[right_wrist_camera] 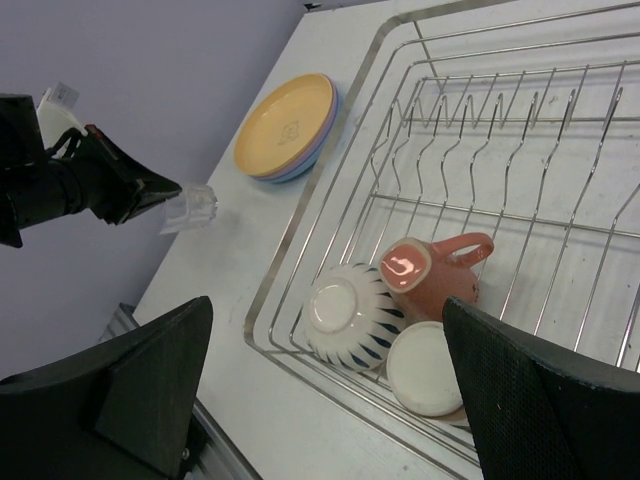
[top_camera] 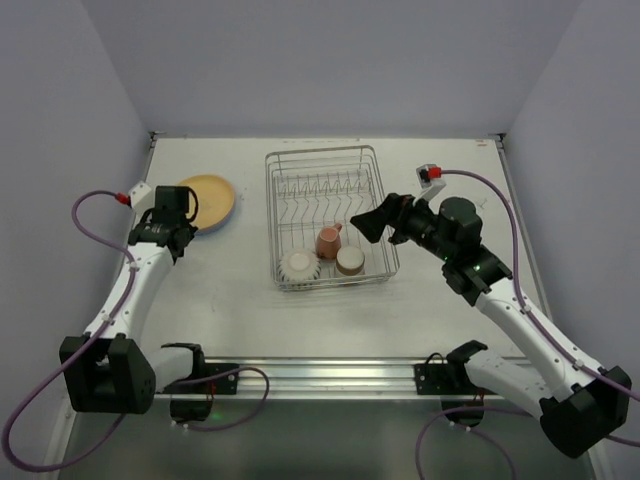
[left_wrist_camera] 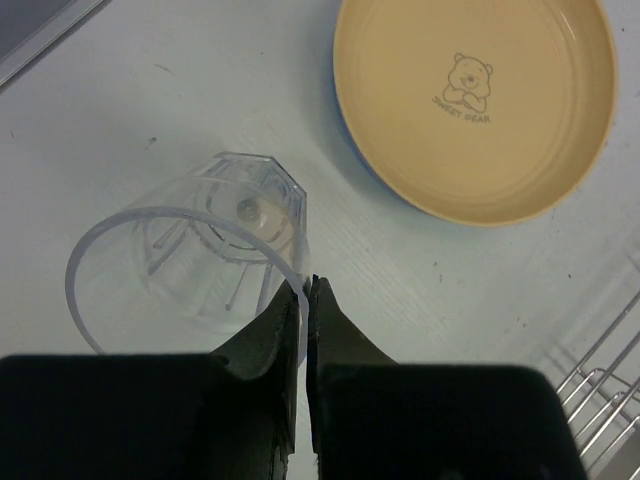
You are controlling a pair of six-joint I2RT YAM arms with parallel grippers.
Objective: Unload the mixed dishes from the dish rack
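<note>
Plainly the left end effector (left_wrist_camera: pixel 305 285) pinches the wall of the glass (left_wrist_camera: pixel 190 250), one finger inside the rim and one outside. The mouth faces the wrist and the base points away, near the counter's (top_camera: pixel 230 290) left edge and just beside the plates (left_wrist_camera: pixel 480 100); whether the base touches down I cannot tell. The right end effector (top_camera: pixel 362 224) hangs spread over the rack's (top_camera: pixel 320 150) right side, with the mug (top_camera: pixel 328 241), bowl (top_camera: pixel 298 265) and cup (top_camera: pixel 350 261) at the rack's near end, so the right arm is nearer them.
</note>
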